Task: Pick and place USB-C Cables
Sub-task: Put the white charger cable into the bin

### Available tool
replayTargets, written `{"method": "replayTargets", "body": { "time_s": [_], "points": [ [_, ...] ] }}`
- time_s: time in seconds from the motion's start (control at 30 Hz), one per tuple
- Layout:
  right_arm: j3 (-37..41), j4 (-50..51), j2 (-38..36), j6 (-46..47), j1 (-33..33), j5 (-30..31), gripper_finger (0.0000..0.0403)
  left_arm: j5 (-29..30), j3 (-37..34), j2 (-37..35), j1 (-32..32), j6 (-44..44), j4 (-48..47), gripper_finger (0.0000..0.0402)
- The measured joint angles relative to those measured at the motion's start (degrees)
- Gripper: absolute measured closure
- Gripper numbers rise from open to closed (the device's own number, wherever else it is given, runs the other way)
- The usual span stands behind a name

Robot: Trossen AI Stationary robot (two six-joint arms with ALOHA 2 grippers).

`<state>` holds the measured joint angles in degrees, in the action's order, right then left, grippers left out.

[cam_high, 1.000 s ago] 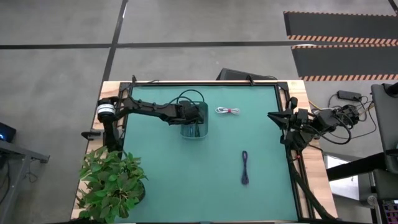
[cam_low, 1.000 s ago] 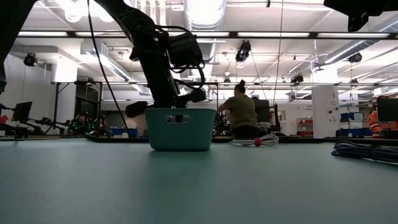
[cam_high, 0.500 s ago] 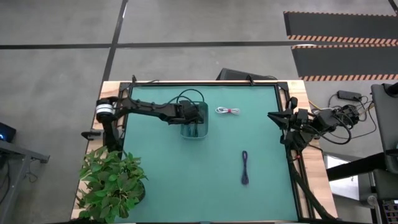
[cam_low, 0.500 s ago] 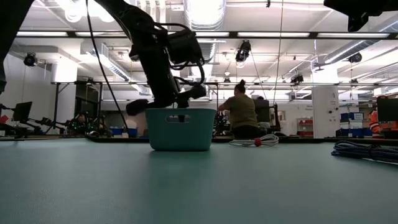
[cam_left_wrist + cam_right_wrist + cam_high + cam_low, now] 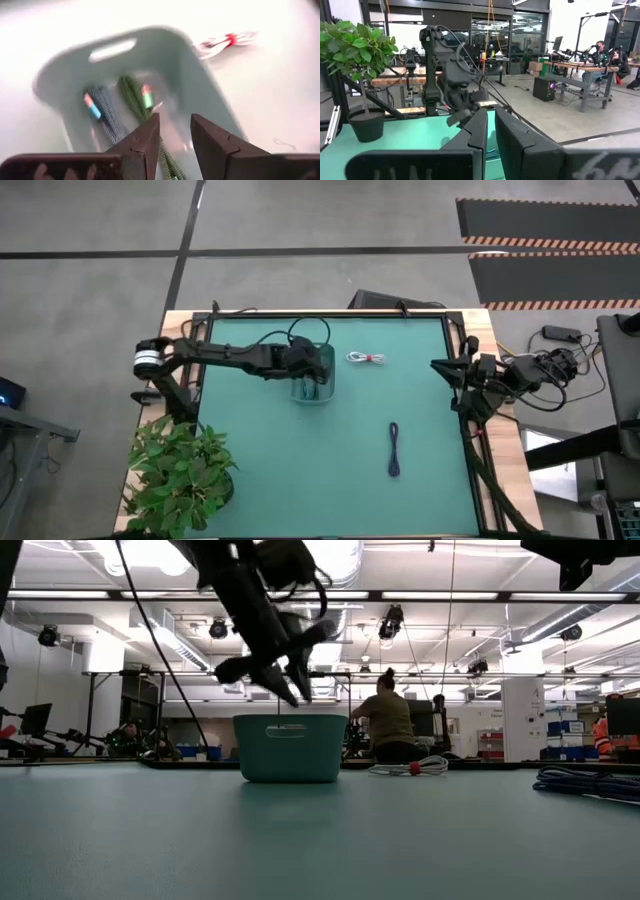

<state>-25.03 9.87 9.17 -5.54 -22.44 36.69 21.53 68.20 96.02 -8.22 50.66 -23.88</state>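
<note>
Teal bin [image 5: 312, 392], green mat [image 5: 300, 470]; braided green cable [image 5: 131, 97], seemingly blue cable [image 5: 102, 112]; white, red-tied cable [image 5: 366, 358].

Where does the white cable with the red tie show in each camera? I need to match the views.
High view: white cable just right of the teal bin.
Low view: on the mat right of the bin.
Left wrist view: beyond the bin.
Right wrist view: not in it.
Shared landmark: the bin.

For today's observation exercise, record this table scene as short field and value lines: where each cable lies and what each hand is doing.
bin: teal bin, table's far left part
green cable: in bin
blue cable: in bin
white cable: on table, right of bin
purple cable: on table, nearer right
left hand: above bin, open, empty
right hand: table's right edge, shut
</note>
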Motion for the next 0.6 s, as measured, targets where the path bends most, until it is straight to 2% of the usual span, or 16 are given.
{"method": "replayTargets", "body": {
  "time_s": [0.2,0.33,0.6],
  "points": [
    [0.0,-1.9,1.3,-0.1,0.0,-0.4,0.0376,3.3,-0.6,-2.9,4.3,-13.8,6.7,0.0307],
    [-0.1,-3.2,3.7,-0.3,0.0,-0.6,0.0376,3.6,-0.9,-4.3,7.6,-23.5,12.0,0.0307],
    [0.0,-9.7,10.6,-0.4,0.0,-0.6,0.0376,4.6,-1.2,-6.7,13.0,-35.8,13.8,0.0307]
  ]
}}
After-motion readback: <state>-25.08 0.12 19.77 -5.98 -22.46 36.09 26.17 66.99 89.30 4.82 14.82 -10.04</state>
